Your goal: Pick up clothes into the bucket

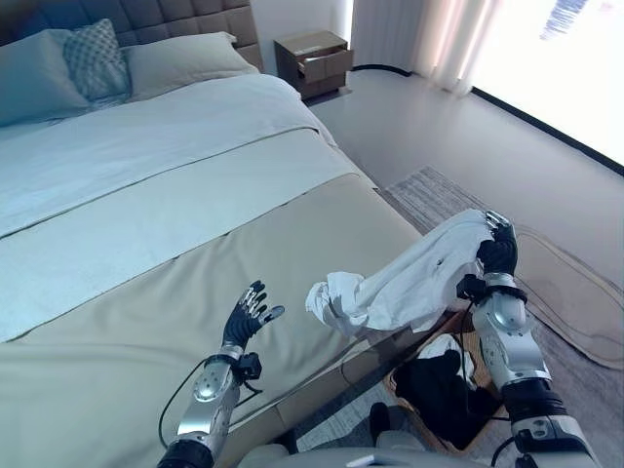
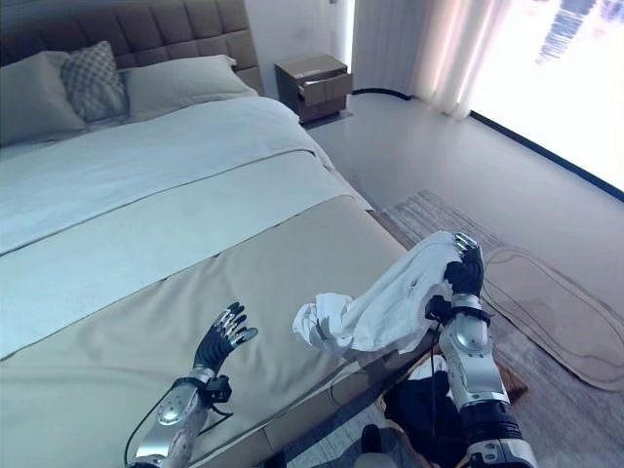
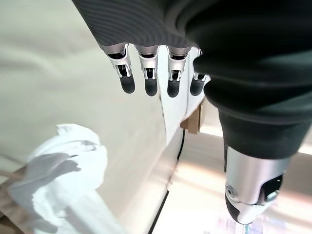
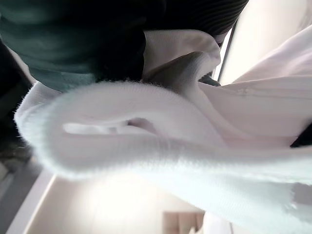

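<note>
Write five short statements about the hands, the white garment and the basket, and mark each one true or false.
1. The right hand holds the white garment up in the air. True.
2. The left hand is shut on a pillow. False: it is open over the bed, holding nothing.
3. The garment lies wholly in the basket. False: it hangs from the right hand beside the bed's edge.
4. Dark clothing already lies in the basket. True.
5. The nightstand drawer is shut. False: it stands pulled out.
</note>
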Available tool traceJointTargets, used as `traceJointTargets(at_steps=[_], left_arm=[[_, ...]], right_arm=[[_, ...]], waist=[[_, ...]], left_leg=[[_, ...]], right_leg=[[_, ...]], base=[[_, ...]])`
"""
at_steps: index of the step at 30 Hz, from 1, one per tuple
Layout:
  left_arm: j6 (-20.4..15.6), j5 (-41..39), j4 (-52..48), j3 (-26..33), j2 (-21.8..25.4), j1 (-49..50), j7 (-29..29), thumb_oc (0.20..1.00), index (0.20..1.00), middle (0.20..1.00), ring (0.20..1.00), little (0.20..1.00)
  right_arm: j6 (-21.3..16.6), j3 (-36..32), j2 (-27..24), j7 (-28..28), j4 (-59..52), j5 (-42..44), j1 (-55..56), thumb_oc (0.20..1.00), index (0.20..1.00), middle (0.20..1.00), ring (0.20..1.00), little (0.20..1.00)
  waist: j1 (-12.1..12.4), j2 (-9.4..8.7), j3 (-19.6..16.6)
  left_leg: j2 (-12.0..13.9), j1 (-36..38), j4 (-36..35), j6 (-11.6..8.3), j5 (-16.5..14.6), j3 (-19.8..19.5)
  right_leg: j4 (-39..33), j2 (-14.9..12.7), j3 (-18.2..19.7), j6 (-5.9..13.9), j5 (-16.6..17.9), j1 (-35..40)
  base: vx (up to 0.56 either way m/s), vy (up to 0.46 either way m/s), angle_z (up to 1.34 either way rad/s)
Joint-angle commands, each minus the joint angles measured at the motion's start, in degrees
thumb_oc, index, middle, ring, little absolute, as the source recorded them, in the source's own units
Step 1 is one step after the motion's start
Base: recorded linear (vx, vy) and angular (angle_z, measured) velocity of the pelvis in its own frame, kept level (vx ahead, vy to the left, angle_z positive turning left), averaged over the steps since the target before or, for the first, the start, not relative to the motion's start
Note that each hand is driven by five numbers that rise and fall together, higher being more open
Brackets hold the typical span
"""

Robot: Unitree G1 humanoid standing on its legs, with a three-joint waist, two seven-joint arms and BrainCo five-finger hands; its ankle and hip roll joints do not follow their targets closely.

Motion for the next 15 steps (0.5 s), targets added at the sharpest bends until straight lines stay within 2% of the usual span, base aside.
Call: traceJointTargets(at_steps=[1, 2, 4, 5, 6, 7, 8, 9, 10, 12, 13, 14, 15], left_arm=[[-5.1, -1.4, -4.6, 2.7, 1.7, -3.6, 1.9, 1.000, 1.000, 1.000, 1.000, 1.000], [-5.2, -1.3, -5.3, 3.0, 2.2, -3.9, 2.5, 1.000, 1.000, 1.000, 1.000, 1.000], [-5.6, -1.6, -6.3, 4.4, 3.4, -4.4, 3.6, 1.000, 1.000, 1.000, 1.000, 1.000], [-5.6, -1.6, -6.3, 4.4, 3.4, -4.4, 3.6, 1.000, 1.000, 1.000, 1.000, 1.000], [-5.7, -1.5, -6.5, 4.7, 3.6, -4.3, 3.8, 1.000, 1.000, 1.000, 1.000, 1.000], [-6.0, -1.2, -7.3, 5.2, 4.1, -3.8, 4.1, 1.000, 1.000, 1.000, 1.000, 1.000], [-6.0, -1.3, -7.6, 5.6, 4.4, -3.6, 4.3, 1.000, 1.000, 1.000, 1.000, 1.000], [-6.0, -1.3, -7.6, 5.7, 4.4, -3.5, 4.3, 1.000, 1.000, 1.000, 1.000, 1.000], [-6.2, -1.1, -7.6, 6.4, 4.7, -3.6, 4.9, 1.000, 1.000, 1.000, 1.000, 1.000], [-6.4, -1.4, -7.7, 7.4, 4.9, -3.5, 5.6, 1.000, 1.000, 1.000, 1.000, 1.000], [-6.4, -1.4, -7.7, 7.4, 5.0, -3.5, 5.6, 1.000, 1.000, 1.000, 1.000, 1.000], [-6.7, -1.8, -8.3, 8.1, 4.9, -3.2, 6.5, 1.000, 1.000, 1.000, 1.000, 1.000], [-6.9, -2.5, -8.7, 8.7, 4.6, -3.3, 7.1, 1.000, 1.000, 1.000, 1.000, 1.000]], right_arm=[[-3.0, -0.1, -0.3, -1.4, -4.7, -2.0, -5.9, 0.200, 0.200, 0.200, 0.200, 0.200], [-2.6, 1.0, -0.1, -1.6, -3.9, -2.6, -6.8, 0.200, 0.200, 0.200, 0.200, 0.200], [-0.3, 4.2, -0.8, -1.8, -2.0, -7.5, -9.2, 0.200, 0.200, 0.200, 0.200, 0.200], [-0.3, 4.2, -0.8, -1.8, -1.9, -7.5, -9.2, 0.200, 0.200, 0.200, 0.200, 0.200], [0.0, 4.7, -0.9, -1.5, -1.6, -7.7, -9.4, 0.200, 0.200, 0.200, 0.200, 0.200], [0.4, 5.3, -0.5, -1.2, -0.7, -7.2, -9.9, 0.200, 0.200, 0.200, 0.200, 0.200], [0.4, 5.5, -0.4, -1.1, -0.5, -7.1, -10.0, 0.200, 0.200, 0.200, 0.200, 0.200], [0.4, 5.6, -0.4, -1.1, -0.5, -7.1, -10.0, 0.200, 0.200, 0.200, 0.200, 0.200], [0.6, 5.8, -0.3, -0.6, -1.2, -6.7, -9.8, 0.200, 0.200, 0.200, 0.200, 0.200], [0.5, 6.2, -0.3, -0.6, -2.4, -6.6, -10.2, 0.200, 0.200, 0.200, 0.200, 0.200], [0.5, 6.2, -0.3, -0.6, -2.4, -6.6, -10.2, 0.200, 0.200, 0.200, 0.200, 0.200], [0.3, 6.1, -0.5, -0.6, -3.5, -6.4, -10.0, 0.200, 0.200, 0.200, 0.200, 0.200], [0.0, 6.1, -0.7, -0.9, -4.2, -6.2, -10.4, 0.200, 0.200, 0.200, 0.200, 0.200]], waist=[[1.1, -2.98, 1.3], [1.8, -2.46, 1.8], [2.5, -1.85, 2.0], [2.5, -1.85, 2.0], [2.7, -1.85, 1.8], [3.0, -2.39, 1.5], [2.8, -2.74, 1.4], [2.9, -2.73, 1.4], [2.5, -3.87, 1.1], [2.8, -4.84, 0.6], [2.7, -4.96, 0.5], [2.9, -5.18, 0.5], [2.9, -5.34, 0.6]], left_leg=[[-2.0, -3.0, 11.5, 3.71, -8.8, 2.9], [-1.2, -3.1, 11.8, 3.61, -8.8, 4.2], [0.9, -3.7, 12.3, 3.23, -8.5, 6.6], [0.8, -3.7, 12.3, 3.23, -8.5, 6.6], [1.3, -3.9, 12.3, 3.04, -8.4, 7.3], [1.6, -3.9, 12.1, 2.60, -8.6, 8.4], [1.9, -4.3, 12.2, 2.27, -8.3, 8.7], [2.0, -4.2, 12.3, 2.25, -8.6, 8.9], [2.6, -5.4, 13.4, 1.61, -8.5, 9.5], [3.5, -6.3, 13.7, 0.72, -8.1, 10.4], [3.4, -6.5, 13.6, 0.78, -7.8, 10.4], [4.8, -7.3, 13.9, -0.34, -7.3, 10.6], [5.6, -7.9, 13.8, -0.85, -6.2, 10.6]], right_leg=[[10.4, -8.4, -7.3, 2.86, -0.9, -2.7], [12.4, -10.7, -11.8, 2.00, -1.7, -2.5], [14.6, -15.0, -17.8, 0.25, -1.7, -1.4], [14.6, -15.0, -17.8, 0.25, -1.7, -1.4], [14.5, -16.4, -19.2, 0.31, -1.0, -1.0], [13.3, -18.8, -20.6, 1.52, 1.7, -0.4], [12.6, -19.6, -20.1, 2.14, 3.3, -0.7], [12.8, -19.6, -19.8, 2.29, 3.2, -0.8], [9.3, -18.5, -17.7, 3.01, 3.7, 0.4], [5.4, -16.9, -18.1, 3.66, 3.4, 1.0], [5.2, -17.0, -18.1, 3.63, 3.6, 0.9], [3.6, -15.3, -18.6, 3.71, 2.1, 1.3], [3.3, -14.8, -18.9, 3.66, 2.0, 0.7]], base=[[-0.10, -0.001, -1.28], [-0.09, -0.025, -1.21], [-0.11, -0.090, -0.88], [-0.06, -0.099, -0.59], [-0.02, -0.115, -0.60], [-0.02, -0.201, -0.55], [0.00, -0.167, -0.43], [-0.01, -0.228, -0.26], [-0.01, -0.227, -0.34], [-0.01, -0.212, -0.28], [-0.01, -0.210, -0.51], [-0.03, -0.244, -0.60], [-0.04, -0.310, -0.54]])
